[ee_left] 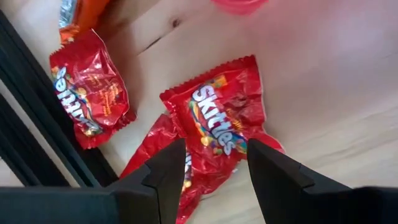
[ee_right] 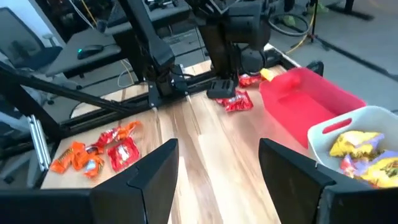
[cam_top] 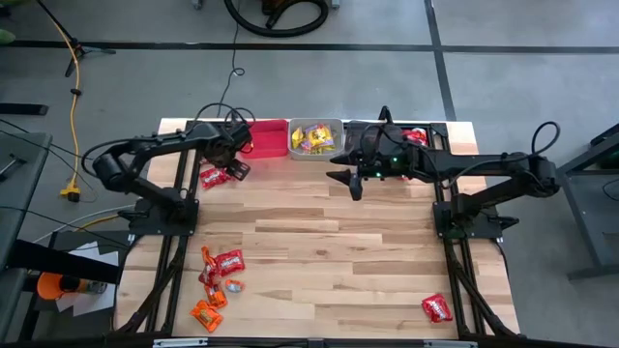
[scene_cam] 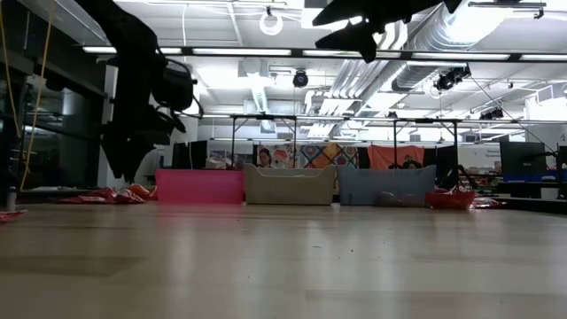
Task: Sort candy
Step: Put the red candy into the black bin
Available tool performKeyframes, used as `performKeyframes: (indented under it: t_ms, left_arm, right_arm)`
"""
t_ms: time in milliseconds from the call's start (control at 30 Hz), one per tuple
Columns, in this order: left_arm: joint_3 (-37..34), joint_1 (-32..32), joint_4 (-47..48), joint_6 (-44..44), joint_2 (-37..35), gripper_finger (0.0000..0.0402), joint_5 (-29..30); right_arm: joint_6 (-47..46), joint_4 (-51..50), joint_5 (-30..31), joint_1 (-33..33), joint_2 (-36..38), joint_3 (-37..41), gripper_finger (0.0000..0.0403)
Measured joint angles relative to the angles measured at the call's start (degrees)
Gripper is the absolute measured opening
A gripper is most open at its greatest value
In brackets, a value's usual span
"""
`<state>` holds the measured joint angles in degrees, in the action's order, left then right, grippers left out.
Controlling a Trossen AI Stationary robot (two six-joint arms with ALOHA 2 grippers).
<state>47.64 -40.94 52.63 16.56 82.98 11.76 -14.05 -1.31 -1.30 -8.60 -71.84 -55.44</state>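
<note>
Red Skittles packets (ee_left: 221, 121) (ee_left: 87, 96) lie flat on the wood at the table's far left, next to an orange packet (ee_left: 81, 12). My left gripper (ee_left: 214, 168) points down just above them, open, a finger on either side of the nearest packet's end, touching nothing. In the high view it is my left gripper (cam_top: 232, 170) beside these candies (cam_top: 213, 177). My right gripper (cam_top: 348, 182) hangs open and empty high over the table's far middle. More candy (cam_top: 218, 280) lies in a pile at the near left, and one red packet (cam_top: 437, 308) at the near right.
Three bins stand in a row at the far edge: a red bin (cam_top: 269, 138), a clear bin (cam_top: 317, 137) holding yellow packets, and a dark bin (cam_top: 392, 135) under the right arm with red packets outside it to the right. Bare wood (cam_top: 329, 251) spans the table's middle.
</note>
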Motion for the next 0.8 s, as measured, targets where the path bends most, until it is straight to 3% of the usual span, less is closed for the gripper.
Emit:
performKeyframes:
  t_ms: [567,667,800]
  left_arm:
    - [0.2,-1.0,-3.3,-1.9,10.4,0.0156,-2.0]
    - [0.2,-0.5,-3.0,-4.4,10.6,0.0125,-2.3]
    - [0.0,0.7,-1.7,-6.5,8.2,0.0028,-4.2]
  right_arm:
    - [-1.1,0.2,0.0,0.0,-1.0,0.0,0.0216]
    - [-1.1,0.2,0.0,0.0,-1.0,0.0,0.0216]
    - [-1.0,0.2,0.0,0.0,-1.0,0.0,0.0216]
